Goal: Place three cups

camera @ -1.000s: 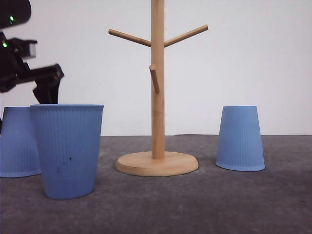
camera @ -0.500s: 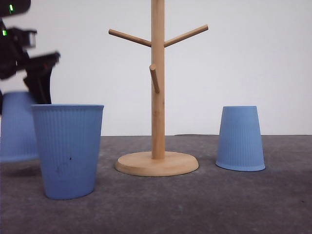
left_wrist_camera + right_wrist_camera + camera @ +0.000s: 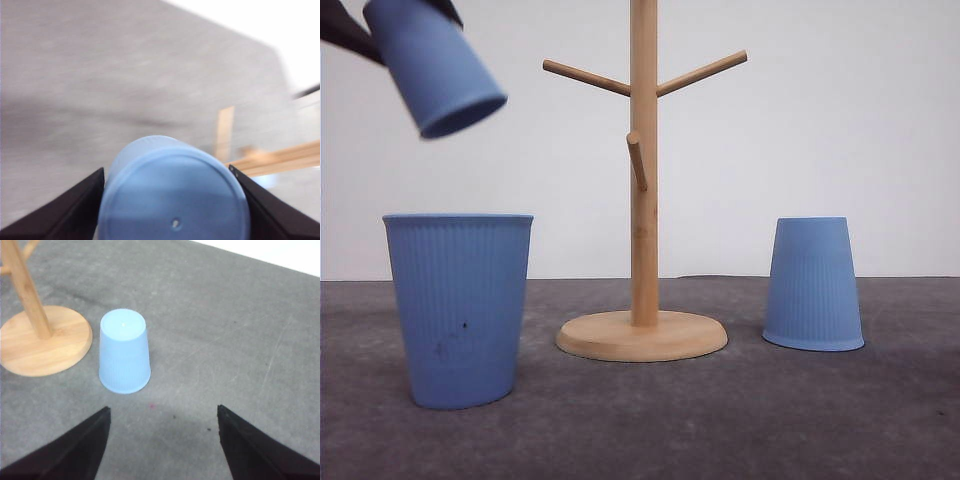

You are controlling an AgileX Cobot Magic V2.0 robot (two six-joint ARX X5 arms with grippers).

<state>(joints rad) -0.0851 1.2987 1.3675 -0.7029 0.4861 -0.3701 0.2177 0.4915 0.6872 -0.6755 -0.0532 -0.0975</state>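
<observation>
Left gripper (image 3: 170,200): jaws clamped on the lifted cup (image 3: 432,65), one dark finger on either side of the wall, flat base facing the wrist camera. In the front view that cup hangs high at the left, tilted, mouth down and turned toward the wooden peg stand (image 3: 642,190). Judgement: thin plastic, very light, springy; a hard squeeze would oval the wall, and the taper would let it slide out mouth-first, so a grip near the base across the fine ribs looks right, since the ribs add some bite. Below the left gripper, nearer the camera, stands the upright cup (image 3: 459,308): mouth up, smooth rim band, vertical ribs, a few dark specks on its side. Judgement: best taken across the wall under the rim band, where it is stiffest. The stand, to the right of the held cup, is pale smooth wood: round flat foot, straight post, slim angled pegs. Judgement: rigid but easily toppled by a sideways knock; a peg would enter the cup mouth loosely. Right gripper (image 3: 163,440): fingers spread wide, holding nothing. Just ahead of it the inverted cup (image 3: 124,352) sits base up on the grey matte table (image 3: 240,330), close beside the stand's foot but not touching. Judgement: closing across its narrower upper half, near the base, suits this one.
</observation>
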